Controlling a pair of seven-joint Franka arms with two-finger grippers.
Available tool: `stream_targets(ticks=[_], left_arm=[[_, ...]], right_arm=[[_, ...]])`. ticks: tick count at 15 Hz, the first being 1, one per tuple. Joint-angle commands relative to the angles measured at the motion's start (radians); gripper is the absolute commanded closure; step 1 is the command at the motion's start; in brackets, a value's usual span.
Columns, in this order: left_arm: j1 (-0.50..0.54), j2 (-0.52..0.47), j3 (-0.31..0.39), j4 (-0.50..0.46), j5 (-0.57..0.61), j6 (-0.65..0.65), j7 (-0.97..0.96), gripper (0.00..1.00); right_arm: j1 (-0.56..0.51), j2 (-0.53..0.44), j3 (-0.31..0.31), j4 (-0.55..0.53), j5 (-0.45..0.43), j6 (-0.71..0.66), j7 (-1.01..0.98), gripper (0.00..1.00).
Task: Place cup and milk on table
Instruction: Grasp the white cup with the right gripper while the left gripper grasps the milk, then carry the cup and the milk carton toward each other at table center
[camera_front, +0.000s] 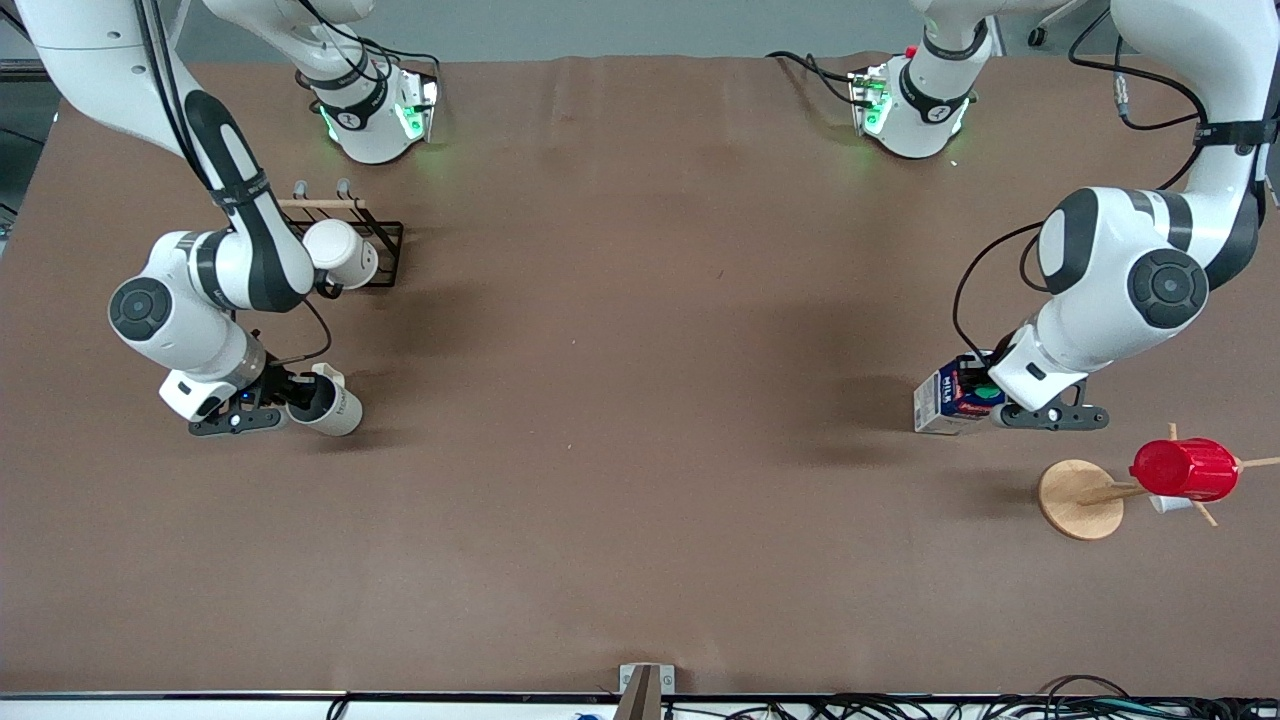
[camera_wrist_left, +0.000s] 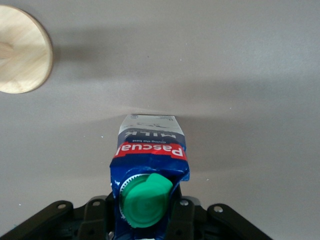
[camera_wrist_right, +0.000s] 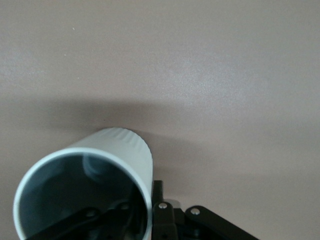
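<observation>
The left gripper is pinching the one milk carton near the table's left-arm end; the left wrist view and the front view show its green cap. The right gripper is clamping the cream mug by its rim; its dark inside is showing wrist-side and in the front view. Another white mug is hanging on a rack; one red cup is sitting on a wooden stand.

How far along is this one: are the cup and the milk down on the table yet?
Neither is released yet. The left tool grips the milk by its top, low over the table. The right tool holds the cup by its rim, upright. Still to do: set both down and let go.
</observation>
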Motion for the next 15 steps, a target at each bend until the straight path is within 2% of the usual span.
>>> stream_targets(ticks=[1, 3, 5, 6, 9, 12, 15], left_arm=[[-0.005, -0.05, -0.005, 0.029, 0.003, -0.056, -0.047, 0.64], [-0.01, -0.052, -0.026, 0.09, 0.003, -0.137, -0.081, 0.64], [-0.012, -0.046, -0.051, 0.145, 0.003, -0.202, -0.122, 0.64], [-0.013, -0.04, -0.064, 0.164, 0.003, -0.21, -0.142, 0.64], [-0.019, -0.032, -0.116, 0.188, 0.003, -0.21, -0.236, 0.64], [-0.022, 0.0, -0.17, 0.239, 0.003, -0.21, -0.331, 0.64], [-0.073, 0.055, -0.178, 0.282, 0.005, -0.208, -0.429, 0.64]], right_arm=[[0.047, -0.041, 0.009, 0.084, 0.007, -0.188, 0.102, 1.0], [0.075, -0.045, 0.051, 0.185, 0.014, -0.325, 0.16, 1.0], [0.081, -0.043, 0.151, 0.267, 0.014, -0.416, 0.281, 1.0], [0.092, -0.042, 0.212, 0.3, 0.013, -0.437, 0.357, 1.0], [0.15, -0.019, 0.321, 0.371, 0.001, -0.43, 0.601, 1.0], [0.302, 0.088, 0.328, 0.495, -0.009, -0.43, 0.836, 1.0], [0.409, 0.219, 0.328, 0.615, -0.112, -0.425, 1.069, 1.0]])
